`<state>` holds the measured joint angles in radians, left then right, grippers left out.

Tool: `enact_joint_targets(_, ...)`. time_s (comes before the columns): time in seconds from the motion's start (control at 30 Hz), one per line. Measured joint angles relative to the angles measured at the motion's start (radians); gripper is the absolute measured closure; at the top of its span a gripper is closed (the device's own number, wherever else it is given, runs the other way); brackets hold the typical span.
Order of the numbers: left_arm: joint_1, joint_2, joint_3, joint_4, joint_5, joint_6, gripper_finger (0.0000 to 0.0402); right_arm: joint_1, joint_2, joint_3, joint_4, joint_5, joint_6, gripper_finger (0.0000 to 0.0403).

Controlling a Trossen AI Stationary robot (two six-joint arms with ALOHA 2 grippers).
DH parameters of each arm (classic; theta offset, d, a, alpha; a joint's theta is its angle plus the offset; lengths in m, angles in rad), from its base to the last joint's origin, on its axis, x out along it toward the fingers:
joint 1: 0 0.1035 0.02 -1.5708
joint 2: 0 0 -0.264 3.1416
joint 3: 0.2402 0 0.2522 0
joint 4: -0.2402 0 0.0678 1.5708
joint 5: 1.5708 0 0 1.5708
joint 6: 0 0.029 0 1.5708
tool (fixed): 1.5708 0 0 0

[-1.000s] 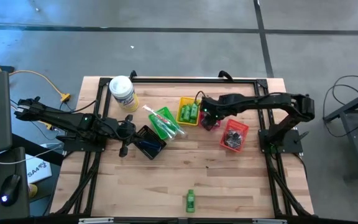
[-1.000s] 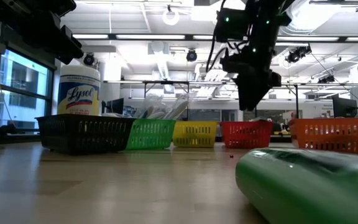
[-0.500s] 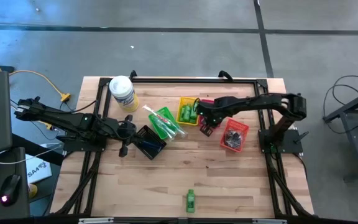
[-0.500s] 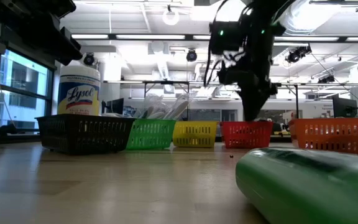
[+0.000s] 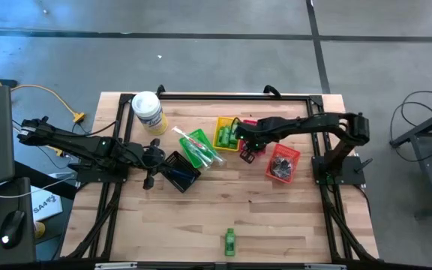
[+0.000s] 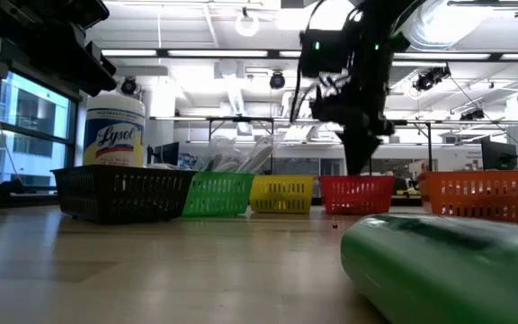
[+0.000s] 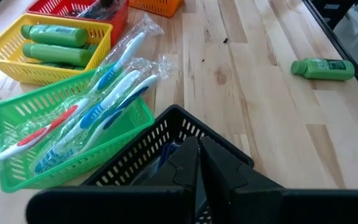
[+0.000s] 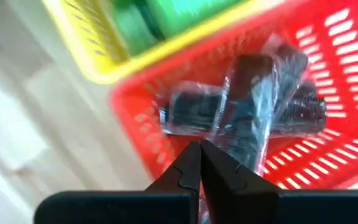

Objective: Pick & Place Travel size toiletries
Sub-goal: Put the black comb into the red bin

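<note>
My right gripper (image 5: pixel 240 144) is shut, its tips over the red basket (image 5: pixel 252 148). In that basket, clear-wrapped black combs (image 8: pixel 247 106) lie crossed just beyond my fingertips (image 8: pixel 199 149). Next to it stands a yellow basket (image 5: pixel 227 135) holding green mini bottles (image 7: pixel 55 43). One loose green bottle (image 5: pixel 229 241) lies on its side near the table's front edge. Wrapped toothbrushes (image 7: pixel 104 106) lie in the green basket (image 5: pixel 199 148), their ends sticking out over its rim. My left gripper (image 5: pixel 162 156) is shut above the black basket (image 7: pixel 166 134).
An orange-red basket (image 5: pixel 282 163) with dark bundles stands right of the red one. A white-lidded tub with a yellow label (image 5: pixel 148 111) stands at the far left. Bare wood lies between the baskets and the loose bottle.
My right gripper has moved a little down, still over the red basket beside the yellow basket. In the low view its fingers have drawn together to a point.
</note>
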<state>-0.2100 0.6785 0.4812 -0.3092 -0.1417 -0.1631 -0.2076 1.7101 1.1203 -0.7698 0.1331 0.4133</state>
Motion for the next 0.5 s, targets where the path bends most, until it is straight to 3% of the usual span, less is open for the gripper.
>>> enact_joint_targets(0.17,0.0,0.0,0.0,0.002,0.0,0.0,0.0384,0.03,-0.08,0.005,0.004,0.042,-0.005,0.04)
enact_joint_targets(0.37,0.0,0.0,0.0,0.015,0.0,0.0,0.0384,-0.013,-0.094,0.004,-0.022,-0.056,-0.002,0.0397)
enact_joint_targets(0.5,0.0,0.0,0.0,0.014,0.0,0.0,0.0384,-0.036,-0.081,0.004,-0.055,-0.052,-0.023,0.0361)
